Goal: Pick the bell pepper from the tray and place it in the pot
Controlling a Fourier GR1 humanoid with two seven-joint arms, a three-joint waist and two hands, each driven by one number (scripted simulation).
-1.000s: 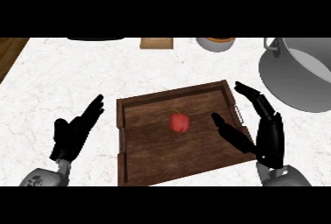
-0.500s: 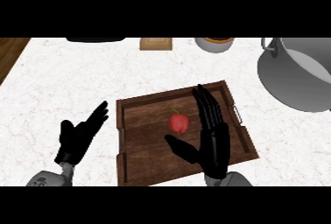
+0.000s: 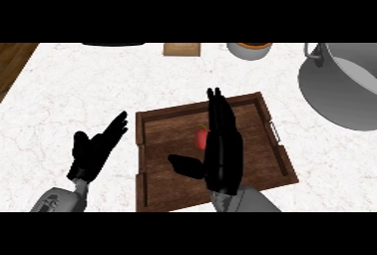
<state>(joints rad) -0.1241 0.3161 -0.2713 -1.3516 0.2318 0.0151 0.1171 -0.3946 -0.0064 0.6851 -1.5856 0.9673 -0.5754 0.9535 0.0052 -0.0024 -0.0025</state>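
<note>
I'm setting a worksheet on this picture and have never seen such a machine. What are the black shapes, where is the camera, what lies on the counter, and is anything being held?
The view comes from the robot's head, looking steeply down at a white marble counter. The two black shapes are its hands, on grey forearms that enter from the bottom.

The right hand stretches over a wooden tray, fingers straight, thumb out to the side. Just left of its fingers lies a red bell pepper, partly hidden. The fingers are not curled round it, so nothing is held.

The left hand is open beside the tray's left edge, resting.

At the right edge stands a large grey pot, where the pepper should go. Along the far edge sit a small bowl and a small brown board.
</note>
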